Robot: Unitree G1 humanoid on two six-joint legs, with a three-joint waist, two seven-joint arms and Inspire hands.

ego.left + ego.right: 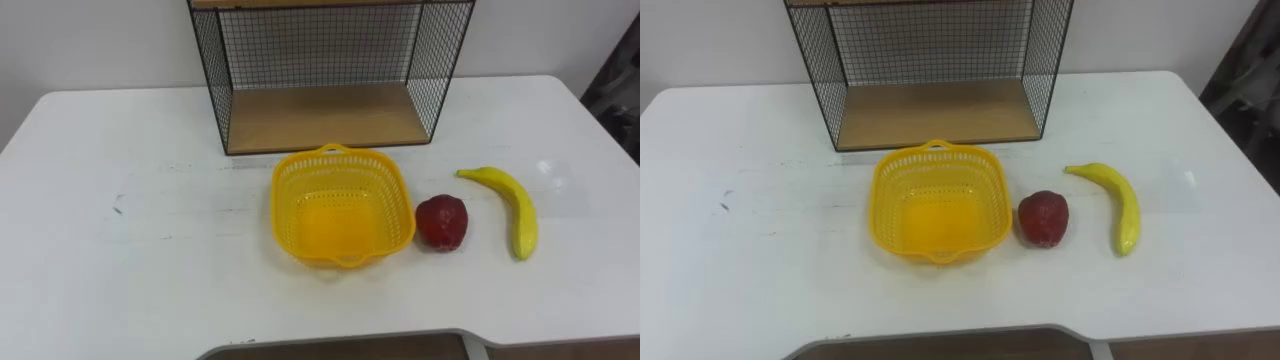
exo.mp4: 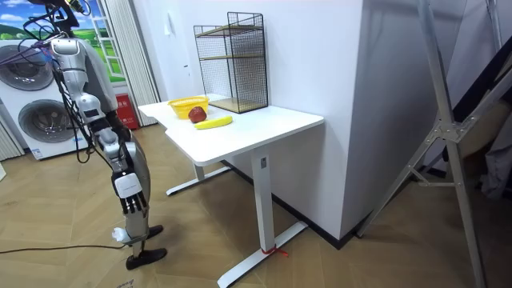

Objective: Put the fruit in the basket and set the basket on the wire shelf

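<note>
Basket sits empty on the table before the wire shelf, apple just beside it, banana further right; my right hand is open, my left hand's state I cannot tell.

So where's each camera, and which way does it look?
Left eye view: on the robot's head, looking down at the yellow basket, red fruit, banana and wire shelf on the white table.
Right eye view: beside it, same scene slightly shifted.
Room view: off in the room, facing the table's side; the whole robot stands at the room view's left.
All share the table's things.
</note>
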